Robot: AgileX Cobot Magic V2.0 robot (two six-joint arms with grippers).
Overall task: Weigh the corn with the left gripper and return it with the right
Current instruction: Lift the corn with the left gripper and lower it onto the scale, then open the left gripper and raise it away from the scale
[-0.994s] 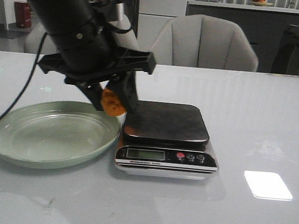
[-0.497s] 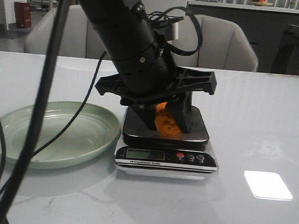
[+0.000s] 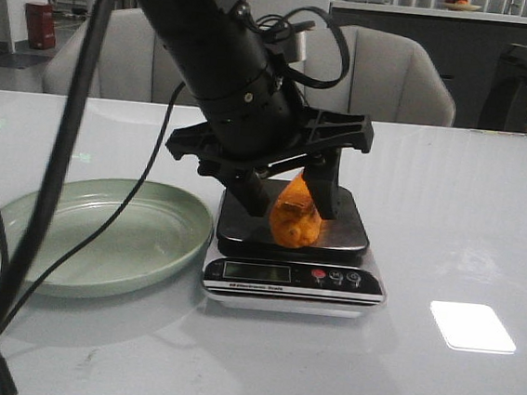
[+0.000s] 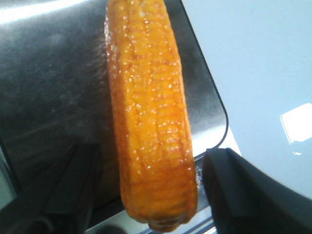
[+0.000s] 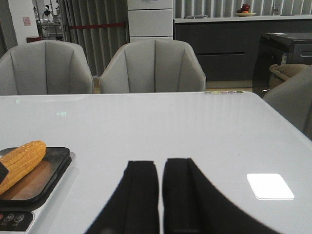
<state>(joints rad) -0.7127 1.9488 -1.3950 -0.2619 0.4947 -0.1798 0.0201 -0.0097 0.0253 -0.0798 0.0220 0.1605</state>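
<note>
Left gripper (image 3: 289, 193) over the scale (image 3: 295, 257), fingers spread in a V, astride the corn (image 3: 296, 217); in the left wrist view there is open platform between the cob (image 4: 150, 117) and the finger (image 4: 243, 195) on either side, so the claw reads as wide and no longer gripping. Corn lies on its side along the black platform (image 4: 48, 97), near the edge nearest the table's open side, with the blunt end reaching toward the display strip (image 3: 256, 272). Likely laid lengthwise so it sits flat and does not roll while the reading settles; judgement only, display digits too small to read. Cob is orange-yellow, glossy, with regular rows of kernels, tapering at one end. Platform is dark brushed metal with rounded corners and shows smears and a soft reflection of the cob. Pale green plate (image 3: 92, 232) sits just beside the scale on the robot's left, shallow, smooth, matte rim. Right gripper (image 5: 160, 195) is held well above the white glossy tabletop (image 3: 466, 226), well apart from the scale, its broad black fingers nearly together with only a thin gap, holding nothing; probably parked clear until its turn.
</note>
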